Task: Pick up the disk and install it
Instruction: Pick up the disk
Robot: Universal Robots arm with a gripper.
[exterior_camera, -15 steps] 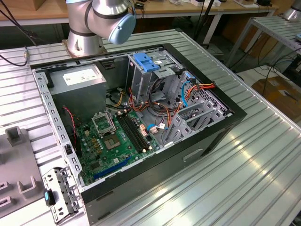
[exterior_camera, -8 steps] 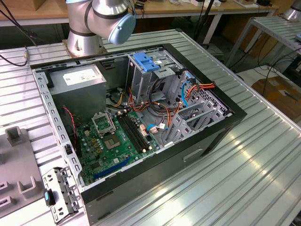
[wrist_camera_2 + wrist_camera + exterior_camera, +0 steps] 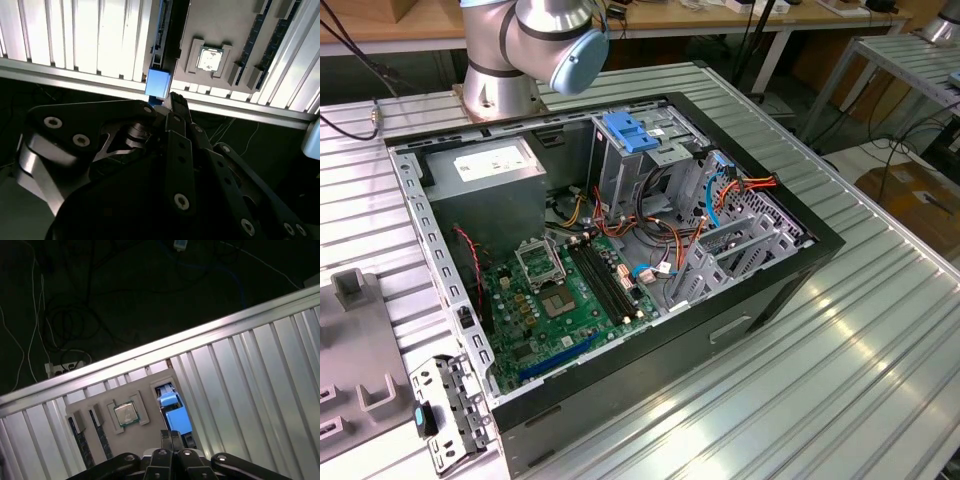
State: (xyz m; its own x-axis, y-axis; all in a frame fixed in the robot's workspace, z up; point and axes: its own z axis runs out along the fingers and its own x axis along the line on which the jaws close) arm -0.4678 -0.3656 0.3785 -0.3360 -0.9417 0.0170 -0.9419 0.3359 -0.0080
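Disk (image 3: 174,412) sits in a slot at the rim of the grey tray (image 3: 145,390), its blue side just beyond the tips of your claw (image 3: 169,434) in the first wrist view. Your claw hovers over the tray, pointing down, fingers drawn together with nothing between them. A processor chip (image 3: 125,413) and memory sticks (image 3: 102,442) share the tray on the ribbed counter (image 3: 250,370). In the exterior view, the arm's base (image 3: 500,70) stands beyond the open computer case (image 3: 620,250).
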